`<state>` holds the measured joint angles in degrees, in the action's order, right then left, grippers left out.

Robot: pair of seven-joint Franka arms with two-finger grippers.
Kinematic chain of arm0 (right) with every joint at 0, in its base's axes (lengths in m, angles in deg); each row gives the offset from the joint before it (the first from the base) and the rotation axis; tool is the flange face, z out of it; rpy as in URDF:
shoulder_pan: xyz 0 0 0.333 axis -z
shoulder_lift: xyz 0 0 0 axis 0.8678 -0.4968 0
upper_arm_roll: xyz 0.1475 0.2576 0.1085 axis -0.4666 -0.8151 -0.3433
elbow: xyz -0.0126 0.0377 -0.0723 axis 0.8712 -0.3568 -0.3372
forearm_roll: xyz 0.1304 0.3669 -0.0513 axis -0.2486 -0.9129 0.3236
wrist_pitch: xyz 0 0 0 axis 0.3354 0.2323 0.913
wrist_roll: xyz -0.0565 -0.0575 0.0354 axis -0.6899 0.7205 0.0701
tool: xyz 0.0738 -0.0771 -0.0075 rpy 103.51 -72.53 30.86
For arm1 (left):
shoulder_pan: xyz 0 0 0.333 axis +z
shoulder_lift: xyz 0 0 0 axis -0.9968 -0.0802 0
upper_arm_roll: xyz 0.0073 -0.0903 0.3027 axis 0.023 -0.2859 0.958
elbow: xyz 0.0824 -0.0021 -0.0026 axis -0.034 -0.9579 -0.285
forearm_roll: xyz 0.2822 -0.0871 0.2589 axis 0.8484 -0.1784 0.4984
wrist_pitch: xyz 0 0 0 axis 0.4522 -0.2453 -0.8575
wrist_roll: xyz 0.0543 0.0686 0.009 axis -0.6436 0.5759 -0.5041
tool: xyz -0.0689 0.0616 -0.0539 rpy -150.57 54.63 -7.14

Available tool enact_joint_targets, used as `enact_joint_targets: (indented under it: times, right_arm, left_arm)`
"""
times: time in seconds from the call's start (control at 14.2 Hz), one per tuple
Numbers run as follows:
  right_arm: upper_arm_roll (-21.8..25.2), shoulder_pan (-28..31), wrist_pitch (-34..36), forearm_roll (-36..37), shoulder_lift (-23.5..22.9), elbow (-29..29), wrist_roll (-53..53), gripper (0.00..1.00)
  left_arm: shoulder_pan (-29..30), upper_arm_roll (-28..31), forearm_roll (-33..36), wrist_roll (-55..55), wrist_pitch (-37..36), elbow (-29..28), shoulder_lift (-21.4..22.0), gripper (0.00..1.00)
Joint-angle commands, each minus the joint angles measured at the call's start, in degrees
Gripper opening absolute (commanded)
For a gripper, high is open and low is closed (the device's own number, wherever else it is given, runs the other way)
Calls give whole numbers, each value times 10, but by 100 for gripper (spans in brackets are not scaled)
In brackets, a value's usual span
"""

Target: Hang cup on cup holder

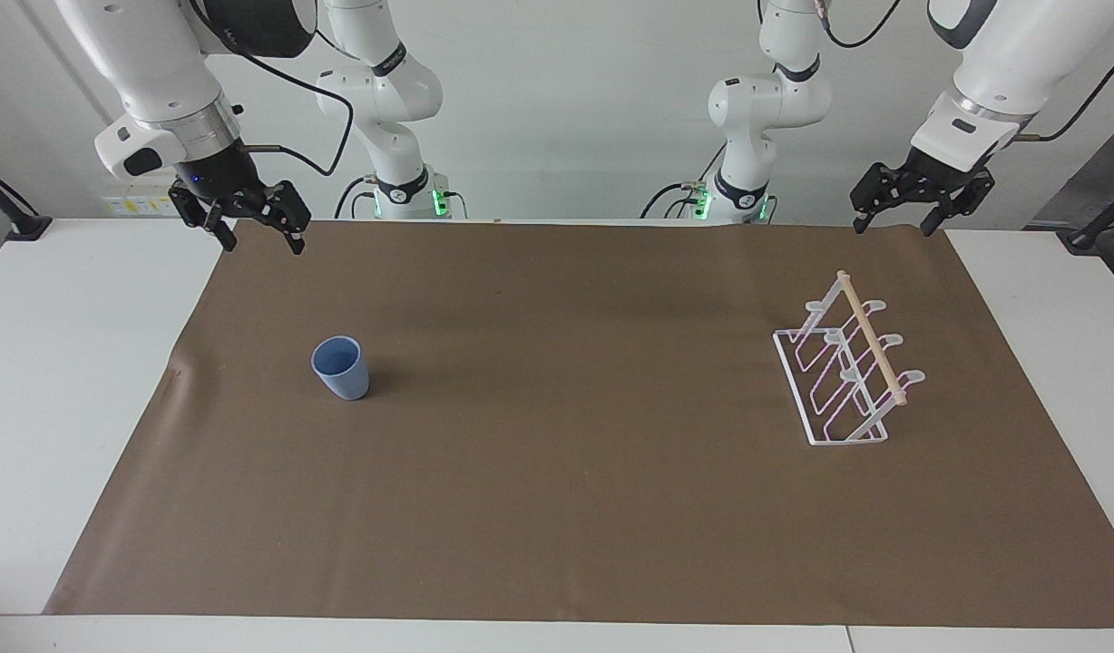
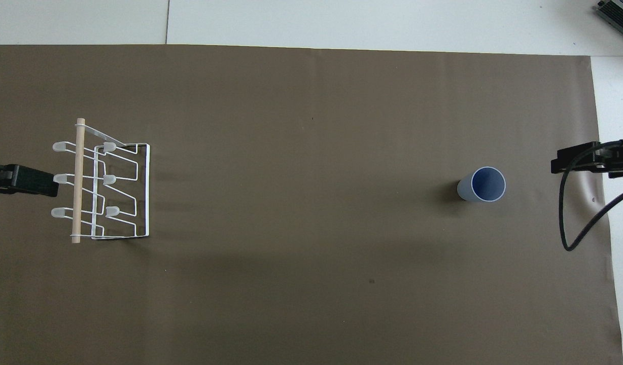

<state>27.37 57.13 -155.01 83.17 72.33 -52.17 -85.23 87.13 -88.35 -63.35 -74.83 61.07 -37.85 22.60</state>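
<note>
A: Which step is this?
B: The start. The small light blue tapered plastic cup (image 1: 341, 366) stands upright and empty on the table's brown mat (image 1: 557, 508), toward the right arm's end, well apart from the white wire cup holder with its wooden rod (image 1: 847, 372), whose prongs are bare.
A: End effectors?
B: The right end effector (image 1: 249, 222) and left end effector (image 1: 920, 204) hang raised, spread wide, holding nothing. Next, probably, the right one descends to the cup.

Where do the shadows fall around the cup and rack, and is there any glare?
Facing view: the cup casts a soft shadow toward the cup holder; no glare on the brown mat. Overhead view: the cup's shadow lies on its holder-facing side, and faint streaks extend from the holder toward the cup.
</note>
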Motion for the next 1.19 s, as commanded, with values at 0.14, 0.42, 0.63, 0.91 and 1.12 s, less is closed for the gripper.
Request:
enact_joint_targets:
  times: [0.14, 0.42, 0.63, 0.91, 1.12]
  right_arm:
    - [0, 2, -14, -3, 10, -18, 10, 100]
    - [0, 10, -14, -3, 8, -18, 15, 100]
    - [0, 10, -13, -3, 8, -19, 15, 100]
    - [0, 9, -16, -3, 26, -60, 14, 100]
    - [0, 9, -57, -3, 34, -86, 15, 100]
  left_arm:
    - [-13, 9, 13, 1, -6, 13, 2, 100]
    - [-12, 9, 11, 0, -9, 17, -2, 100]
    - [-13, 9, 11, -11, -6, 15, -2, 100]
    - [-12, 9, 11, -10, -6, 13, -1, 100]
    - [-16, 9, 11, -12, -6, 6, 2, 100]
